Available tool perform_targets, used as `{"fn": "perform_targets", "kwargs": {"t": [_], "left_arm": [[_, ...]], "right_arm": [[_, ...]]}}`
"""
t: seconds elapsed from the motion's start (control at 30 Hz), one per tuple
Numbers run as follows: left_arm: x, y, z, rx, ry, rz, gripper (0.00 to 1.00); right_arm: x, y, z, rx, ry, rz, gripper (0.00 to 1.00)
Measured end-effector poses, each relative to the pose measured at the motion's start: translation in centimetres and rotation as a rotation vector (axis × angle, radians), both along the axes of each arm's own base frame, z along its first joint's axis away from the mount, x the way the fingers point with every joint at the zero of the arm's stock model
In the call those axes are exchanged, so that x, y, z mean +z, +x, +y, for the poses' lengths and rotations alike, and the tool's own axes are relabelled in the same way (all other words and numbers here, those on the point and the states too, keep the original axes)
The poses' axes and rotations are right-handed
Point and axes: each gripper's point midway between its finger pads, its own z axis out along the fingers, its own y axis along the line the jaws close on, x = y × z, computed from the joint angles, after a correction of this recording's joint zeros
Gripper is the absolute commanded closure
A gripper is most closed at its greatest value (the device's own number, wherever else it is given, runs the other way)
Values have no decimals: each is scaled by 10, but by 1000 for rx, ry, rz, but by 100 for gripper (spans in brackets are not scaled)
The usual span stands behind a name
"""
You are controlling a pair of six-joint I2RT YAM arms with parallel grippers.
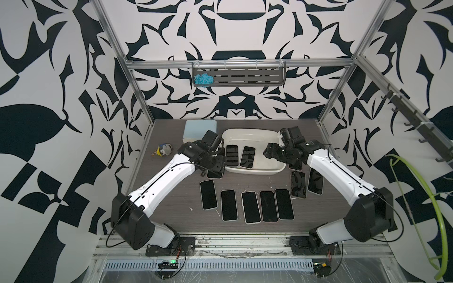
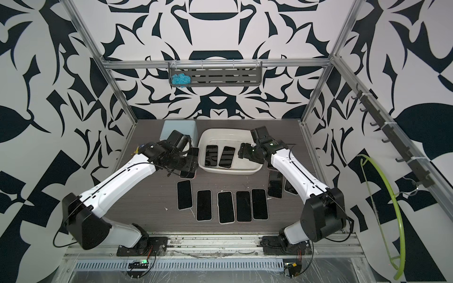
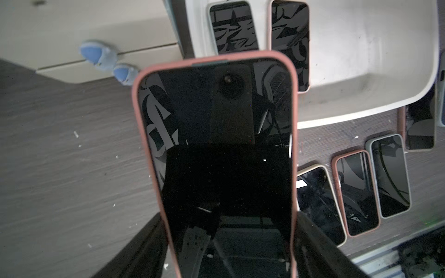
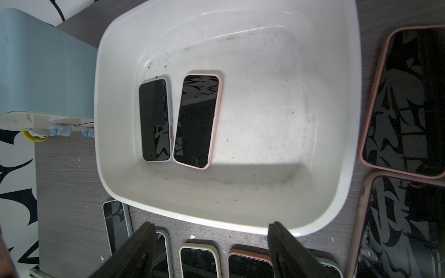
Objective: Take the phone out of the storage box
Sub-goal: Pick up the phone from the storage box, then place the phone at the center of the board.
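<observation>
Two phones [image 1: 232, 156] in one storage box [image 1: 255, 137], nine more outside it, one blue drawer unit [image 1: 199, 129], one small toy [image 1: 164, 150].

arms bent inward, left gripper [image 3: 228, 216] clamped in a wide grip (held low), right gripper [image 4: 211, 226] parted, empty

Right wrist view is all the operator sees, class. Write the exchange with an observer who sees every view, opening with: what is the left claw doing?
Observer: The left claw is shut on a pink-cased phone, shown in the left wrist view.
Operator: Is it clear of the storage box?
Observer: In both top views that claw sits beside the storage box, outside its rim.
Operator: Anything on the back wall?
Observer: A grey rack holding a bundle of blue string.
</observation>
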Motion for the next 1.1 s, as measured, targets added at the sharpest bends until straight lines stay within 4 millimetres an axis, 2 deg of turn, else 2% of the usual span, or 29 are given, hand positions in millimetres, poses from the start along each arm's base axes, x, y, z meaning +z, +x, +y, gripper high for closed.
{"fn": "perform_targets", "kwargs": {"t": [0.23,0.37,0.47,0.67,0.87,1.1], "left_arm": [[-33,-28,49,111,40,46,26],[-55,-32,80,203,58,86,26],[-72,-32,95,244,76,114,25],[-95,-23,106,283,85,167,26],[-120,-12,107,287,97,223,25],[-148,0,121,286,127,286,25]], "right_arm": [[-1,0,25,44,1,0,22],[-15,2,35,56,-10,34,22],[-24,3,43,66,-16,56,22],[-22,13,59,77,0,51,22],[-18,17,62,79,8,37,22],[-21,27,68,81,9,42,22]]}}
